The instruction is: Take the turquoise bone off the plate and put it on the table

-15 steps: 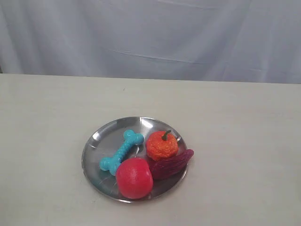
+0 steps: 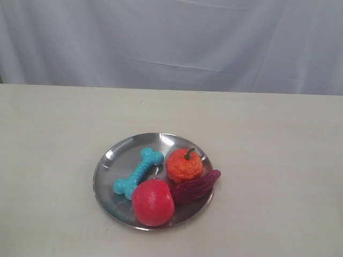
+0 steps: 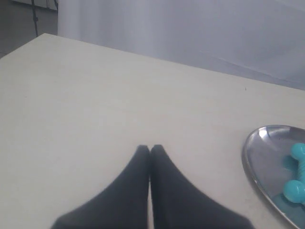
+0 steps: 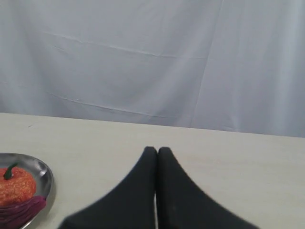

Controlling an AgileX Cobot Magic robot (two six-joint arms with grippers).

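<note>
Nothing moving vs prior frame: bone (image 2: 138,173) lying on plate (image 2: 116,155), red fruit (image 2: 153,202) crowding it; left claw (image 3: 150,149), right claw (image 4: 157,150) pressed together.

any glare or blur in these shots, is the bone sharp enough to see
Exterior view: soft, even light with weak shadows; the plate shows bright glare near its far rim; the turquoise bone is sharp. Left wrist view: the shut left claw looks soft-edged close to the lens, and the bone is cut off by the frame edge. Right wrist view: the shut right claw is equally soft-edged.
</note>
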